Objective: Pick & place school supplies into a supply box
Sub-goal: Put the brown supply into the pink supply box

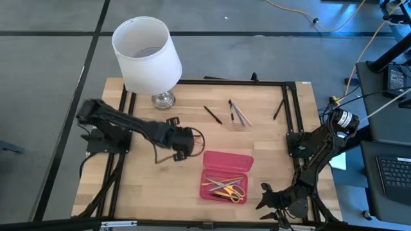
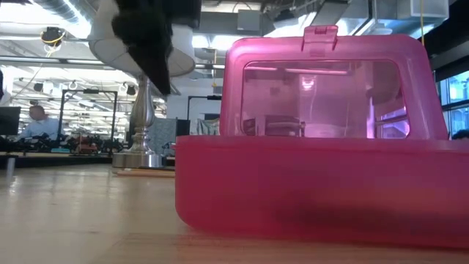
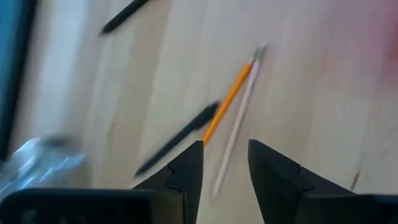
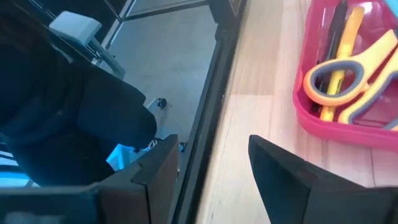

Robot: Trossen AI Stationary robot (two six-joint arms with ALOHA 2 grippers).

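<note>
Closest to the low camera, flat rectangular red-pink plastic pencil case with rounded corners point(image 2: 308, 191), lid hinged up and translucent, resting on the pale wooden table point(image 2: 66, 220). From above, same case point(image 1: 228, 160) near the table's front edge, a little right of centre, tray open toward the front. Inside the tray: small yellow-handled scissors point(image 1: 232, 190) on top of a few thin pens and pencils; seen large in the right wrist view too point(image 4: 348, 74), with a yellow pencil lying under the handles. Just right of the case, low at the front edge, right gripper point(image 1: 270, 199), parked, fingers apart with nothing between them point(image 4: 214, 168). Just left of the case's lid, left gripper point(image 1: 186, 142), hanging above the wood, apart from it in the low view point(image 2: 163, 81); dark fingers parted with a narrow gap, clasping nothing point(image 3: 225, 165). Beyond those fingers, loose on the table: thin orange pencil point(image 3: 227, 102) crossing a pale wooden pencil point(image 3: 236, 130), and a slim black pen point(image 3: 180, 140) beside them. From above, a pair of pale pens point(image 1: 239, 114) past the case toward the far edge, black pen point(image 1: 213, 115) to their left, another black pen point(image 1: 278, 110) off by the right frame rail. Farther back left, white-shaded lamp point(image 1: 146, 54) on a silver base point(image 2: 139, 158). Farthest off, in the room behind, a seated person point(image 2: 33, 121).
</note>
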